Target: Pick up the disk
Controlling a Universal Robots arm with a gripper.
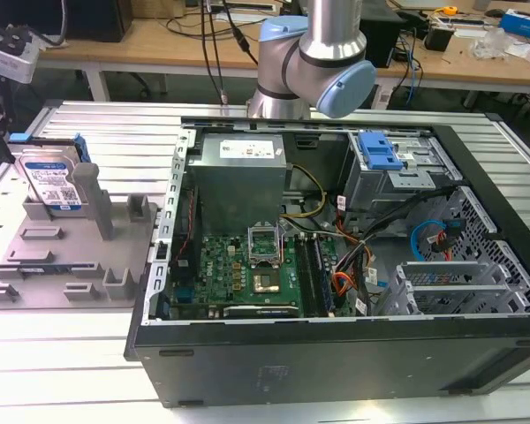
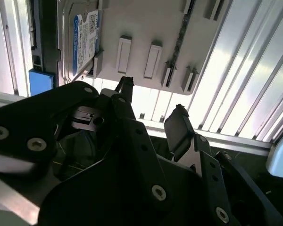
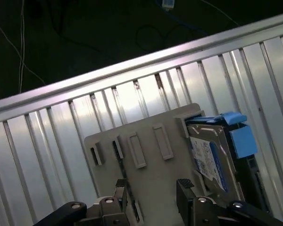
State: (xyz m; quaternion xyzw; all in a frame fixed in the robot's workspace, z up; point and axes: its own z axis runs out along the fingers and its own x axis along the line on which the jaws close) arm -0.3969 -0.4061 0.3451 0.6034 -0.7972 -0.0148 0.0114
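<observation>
A ribbed aluminium table (image 1: 106, 132) carried a matte grey plastic fixture (image 1: 79, 252) with blocky upright posts, just beside an open black computer case (image 1: 336, 362). The disk (image 1: 53, 181), a flat silver rectangle with blue plastic rails (image 3: 243, 139), stood on edge in the fixture at the exterior view's left. Its white-and-blue label bore barcodes, the print too small to read. In the second wrist view the black gripper (image 2: 153, 96) hung over the fixture, fingers spread apart, empty and clear of the disk.
</observation>
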